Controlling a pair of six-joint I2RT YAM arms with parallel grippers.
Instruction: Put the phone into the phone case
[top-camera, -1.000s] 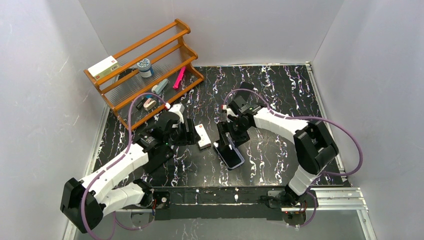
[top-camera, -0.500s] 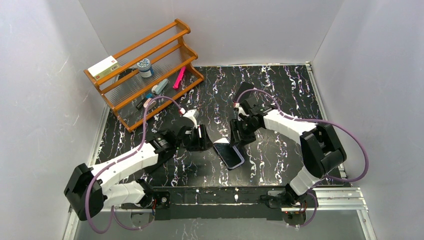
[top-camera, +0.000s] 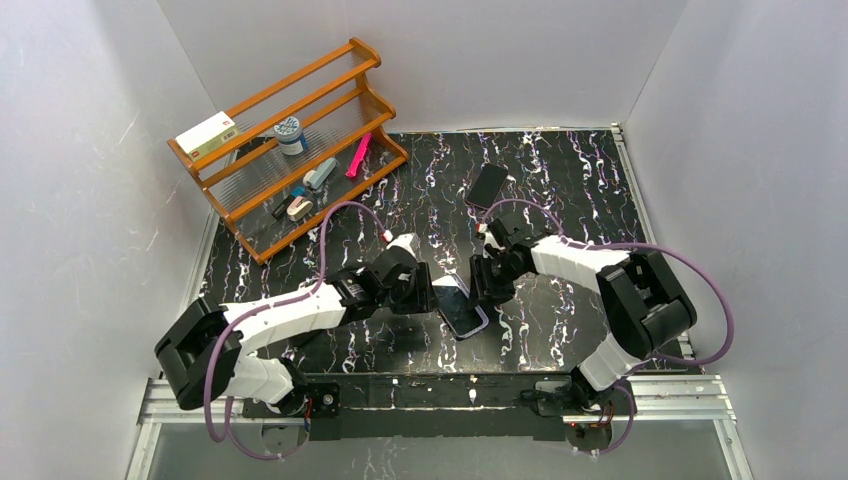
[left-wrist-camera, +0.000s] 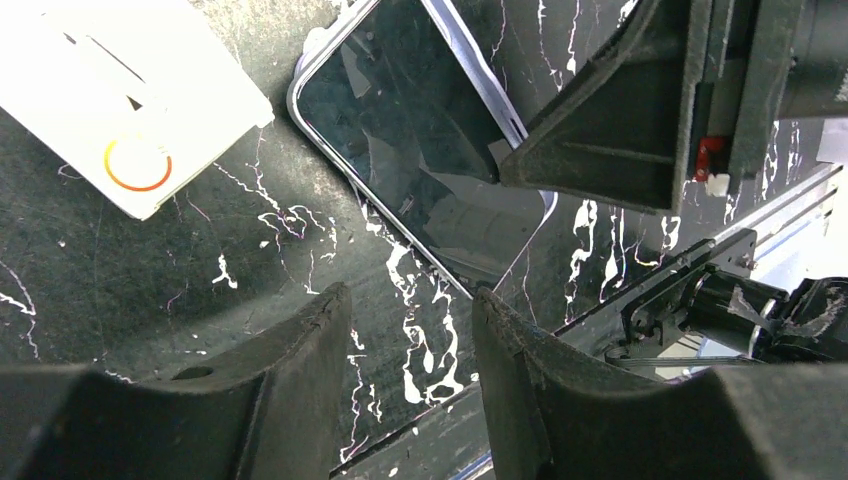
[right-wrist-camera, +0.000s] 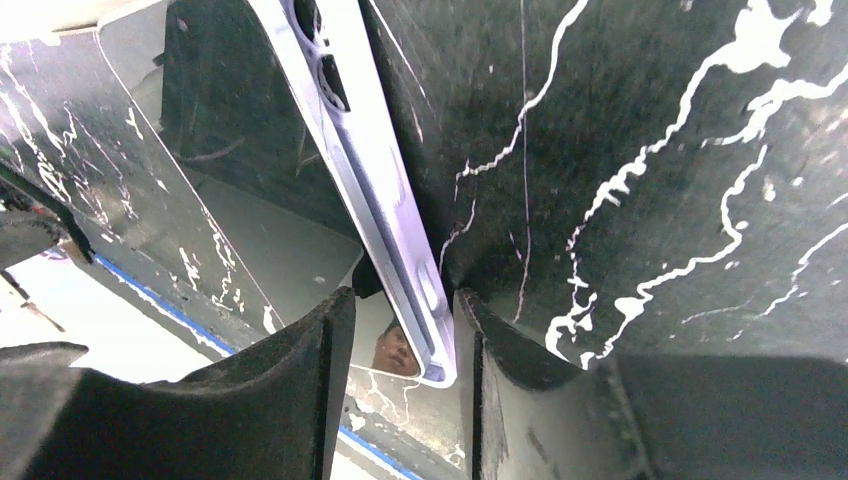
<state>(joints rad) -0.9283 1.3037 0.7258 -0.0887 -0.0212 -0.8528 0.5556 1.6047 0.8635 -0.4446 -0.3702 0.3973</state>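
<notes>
The glossy black phone (left-wrist-camera: 420, 150) is seemingly lying inside the lavender plastic case (right-wrist-camera: 390, 200) near the marbled black table's (top-camera: 560, 170) near edge. The left gripper (left-wrist-camera: 410, 300) is hovering beside it, fingers apart and empty. The right gripper (right-wrist-camera: 405, 300) is straddling the rim, and I cannot tell whether it is gripping. Pressing the edges evenly should seat the phone without tilting it.

Top-down cam; wrist cams near phone (left-wrist-camera: 420, 150)

Your black, white-veined tabletop (top-camera: 560, 180) carries a wooden rack (top-camera: 290, 140) at far left. Near the middle, a lilac-rimmed phone (top-camera: 465, 315) lies screen up, with a white box (left-wrist-camera: 120, 100) just beside its corner. A dark flat handset (top-camera: 487, 185) sits far centre.
</notes>
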